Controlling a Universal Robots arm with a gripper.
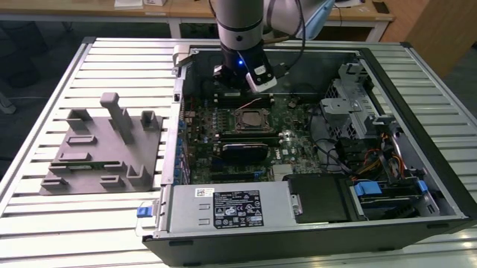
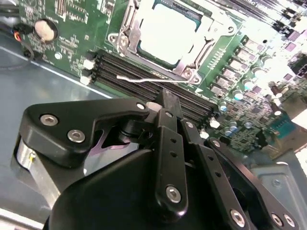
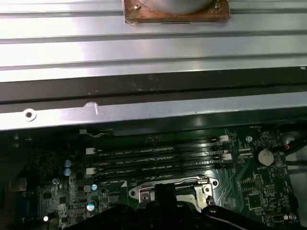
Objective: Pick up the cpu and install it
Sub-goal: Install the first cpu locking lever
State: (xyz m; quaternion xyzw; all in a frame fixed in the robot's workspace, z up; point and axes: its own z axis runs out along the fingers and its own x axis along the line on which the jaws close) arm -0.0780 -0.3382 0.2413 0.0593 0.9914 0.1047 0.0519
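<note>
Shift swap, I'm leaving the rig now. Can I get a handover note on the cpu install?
claw: above the motherboard, by the memory slots next to the socket; shut.
cpu: lying in the socket, with the metal frame around it.
Done: cpu picked up and seated, by the look of it.
Left: these views don't show whether the frame is latched.
</note>
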